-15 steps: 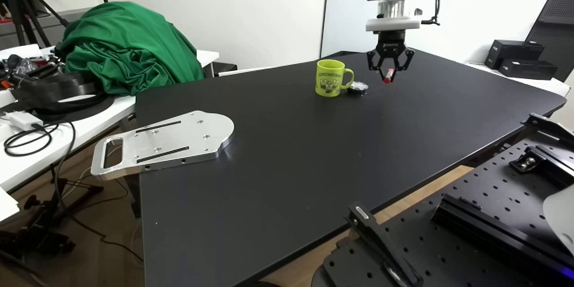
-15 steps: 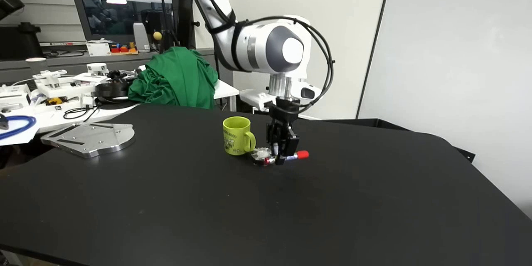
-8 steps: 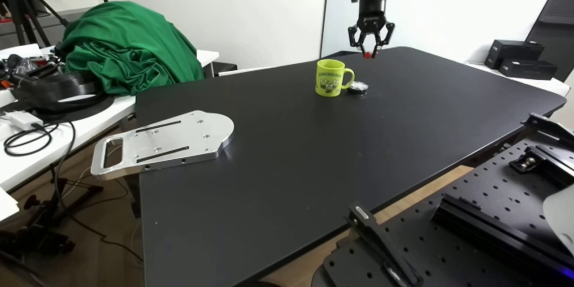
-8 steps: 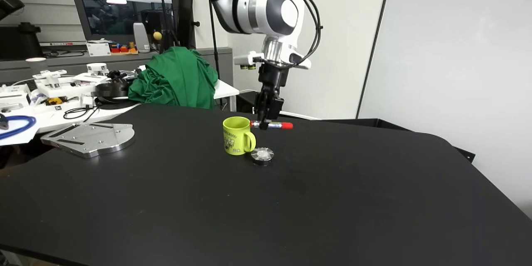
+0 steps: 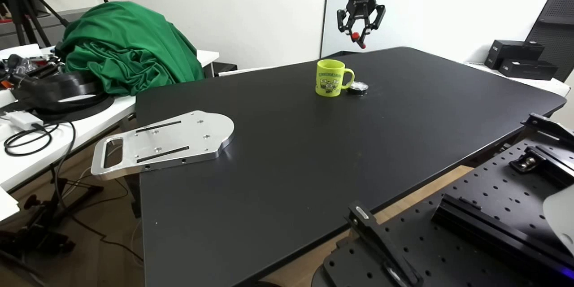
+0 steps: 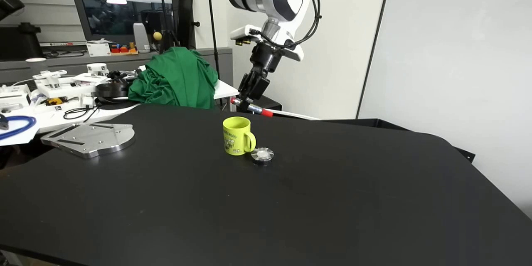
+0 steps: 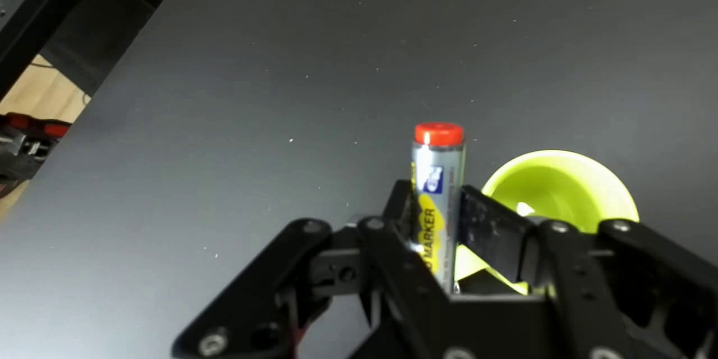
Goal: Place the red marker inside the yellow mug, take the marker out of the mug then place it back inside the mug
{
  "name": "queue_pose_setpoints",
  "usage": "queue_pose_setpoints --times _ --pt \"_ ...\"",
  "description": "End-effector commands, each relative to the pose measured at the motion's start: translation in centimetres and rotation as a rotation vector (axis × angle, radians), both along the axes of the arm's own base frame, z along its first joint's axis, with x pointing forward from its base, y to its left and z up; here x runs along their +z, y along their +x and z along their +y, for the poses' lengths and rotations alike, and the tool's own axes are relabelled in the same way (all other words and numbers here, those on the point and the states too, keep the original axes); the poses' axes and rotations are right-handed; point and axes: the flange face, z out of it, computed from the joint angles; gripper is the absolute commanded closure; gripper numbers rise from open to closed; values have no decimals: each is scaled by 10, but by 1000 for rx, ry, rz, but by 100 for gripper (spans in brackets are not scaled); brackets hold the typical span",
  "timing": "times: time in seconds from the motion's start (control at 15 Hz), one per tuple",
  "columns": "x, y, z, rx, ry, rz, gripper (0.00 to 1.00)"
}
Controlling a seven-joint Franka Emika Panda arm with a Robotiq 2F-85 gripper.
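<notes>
Both exterior views: the black pincer (image 6: 246, 104), pinching the slim red-ended marker (image 6: 256, 109), has tilted it, probably for the cylindrical yellow-green mug (image 6: 234, 138).

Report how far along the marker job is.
Done: the red marker is off the table. In hand: the gripper holds it, tilted, outside the upright yellow mug. Left: at least a final placement inside the mug; whether insertion and removal are done, I can't tell.

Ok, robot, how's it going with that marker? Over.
Gripper shut on marker. Marker tilted, in midair, not in mug. Disc beside mug, probably not in the way.
</notes>
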Motion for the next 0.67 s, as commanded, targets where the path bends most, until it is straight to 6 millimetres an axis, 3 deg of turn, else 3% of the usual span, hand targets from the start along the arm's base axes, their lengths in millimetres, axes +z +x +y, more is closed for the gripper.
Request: queue_pose_setpoints --times 0.0,0.27,0.6 --pt "-11 13 -12 -64 115 -20 94" --pt "-29 18 -13 -129 195 -7 94" --pt "-21 32 5 -133 247 -49 94"
